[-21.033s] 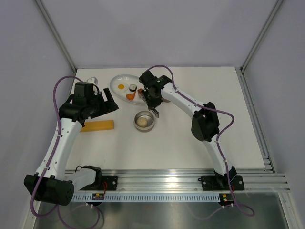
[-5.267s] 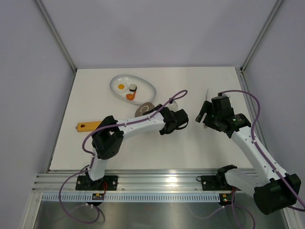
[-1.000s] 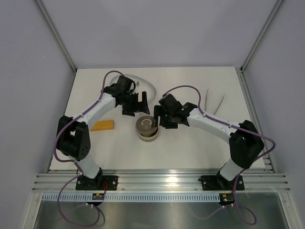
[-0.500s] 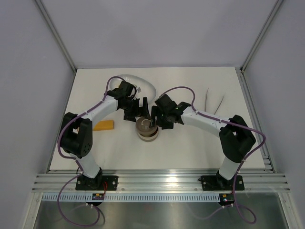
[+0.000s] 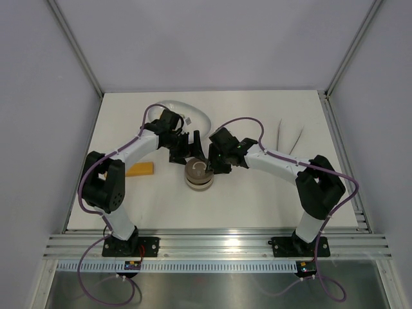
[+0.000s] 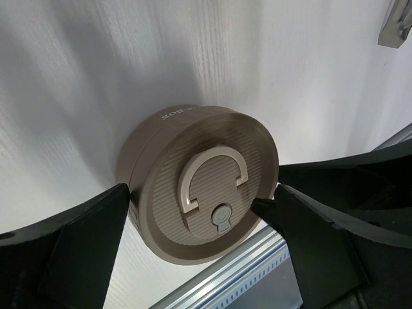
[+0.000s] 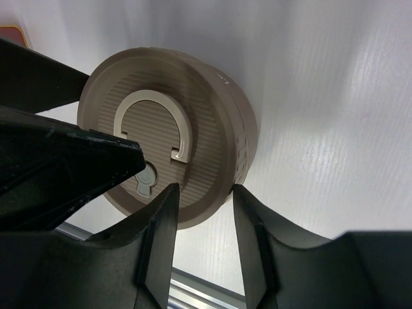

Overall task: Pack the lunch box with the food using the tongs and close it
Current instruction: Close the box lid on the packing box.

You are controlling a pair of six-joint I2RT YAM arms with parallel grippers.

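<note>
Seen from above, a white counter with two robot arms meeting over the lunch box (image 5: 198, 175), a small round tin that stands a little left of the counter's middle with its grey-brown lid on.

The left tool (image 6: 193, 199) is spread wide, one black finger (image 6: 84, 238) on each side of the lunch box, with its tips right at the lid's rim. Whether they press on the rim cannot be told.

The right tool (image 7: 206, 193) has its two fingers a narrow gap apart at the lid's edge. One finger overlaps the rim and the other is just beside the tin. Nothing is seen clamped between them.

The lid is ribbed, and its horseshoe-shaped ring handle lies flat. Raised letters run along the rim, too blurred to read in full.

The tongs (image 5: 280, 135) lie well apart, near the counter's right edge. Their long axis runs near to far, and the arms spread toward the far edge.

A white plate (image 5: 201, 116) sits behind the arms, and a yellow block (image 5: 138, 169) lies to the left.
</note>
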